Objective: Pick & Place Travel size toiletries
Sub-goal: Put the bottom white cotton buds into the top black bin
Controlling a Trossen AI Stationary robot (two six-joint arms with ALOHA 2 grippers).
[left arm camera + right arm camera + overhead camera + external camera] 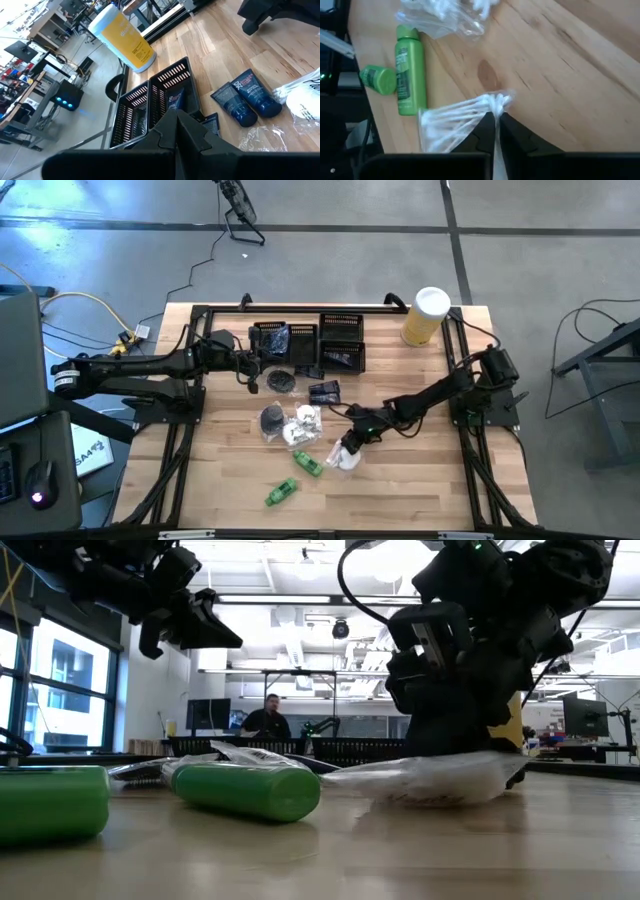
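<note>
1. The right tool [347, 452] is down at the table [430, 480], near its front middle, with its fingers pressed together on the gathered neck of a clear bag of cotton swabs [455, 122]; the bag's body fans out on the wood to one side of the fingertips.
2. The left tool [252, 370] hangs above the black mesh trays [310, 345] at the table's far side, its fingers pressed together and holding nothing.
3. The right wrist view shows the pinch itself and, beyond the bag, a long green tube [409, 75] lying beside a shorter green one [379, 80], with a crinkly clear packet [445, 15] farther off.
4. The low view shows the bag [430, 780] lying flat on the wood under the right tool, and a person seated in the room behind.
5. The left wrist view shows what the trays hold: a dark navy packet [175, 100] standing in one compartment, and two navy tubes [247, 97] side by side on the table just beside the trays.
6. The high view gives the count on the open table: two green tubes, one [308, 463] near the right tool and one [281, 493] closer to the front edge; a cluster of white sachets [302, 423]; two round black pieces [272, 418]; one yellow cylinder [425, 316] at the far right corner.
</note>
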